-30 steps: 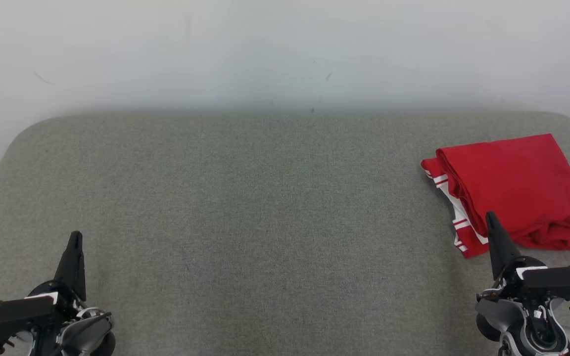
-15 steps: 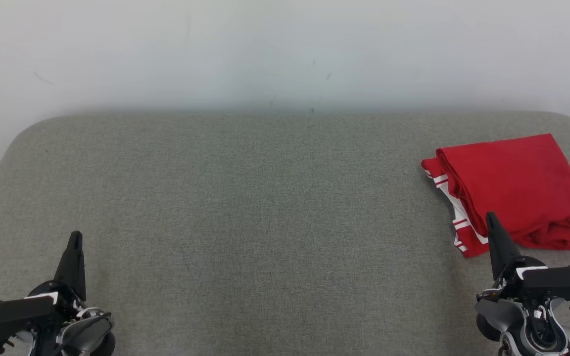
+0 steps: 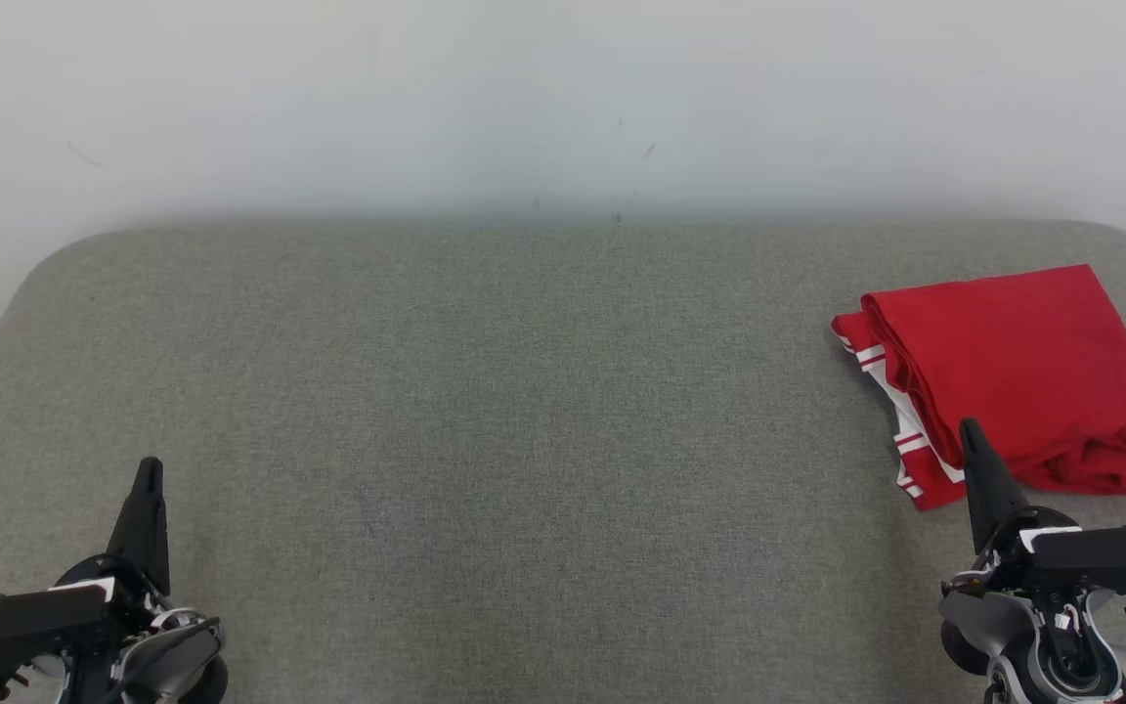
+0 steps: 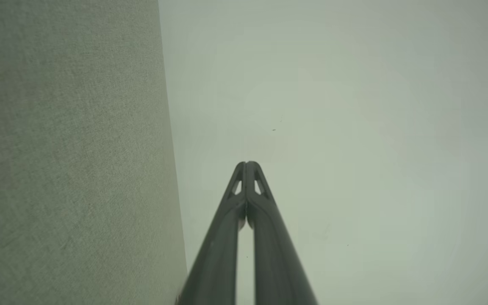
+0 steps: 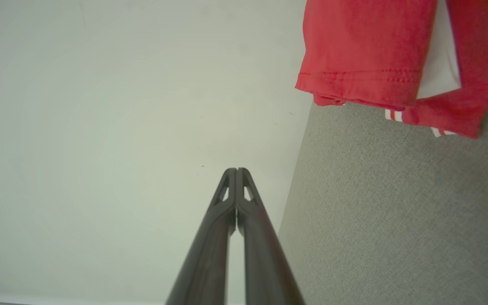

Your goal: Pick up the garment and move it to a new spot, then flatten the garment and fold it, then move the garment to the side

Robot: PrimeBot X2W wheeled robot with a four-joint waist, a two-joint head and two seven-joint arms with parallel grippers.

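Head view: folded red garment (image 3: pixel 1013 372) rests on grey surface (image 3: pixel 485 411).

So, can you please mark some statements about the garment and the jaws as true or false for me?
1. The garment lies on a grey table. True.
2. The garment is spread flat in the middle. False: it lies folded at the right side.
3. Both pairs of jaws are shut. True.
4. The right jaws hold the garment. False: they are shut on nothing.
5. The garment is red with white stripes. True.
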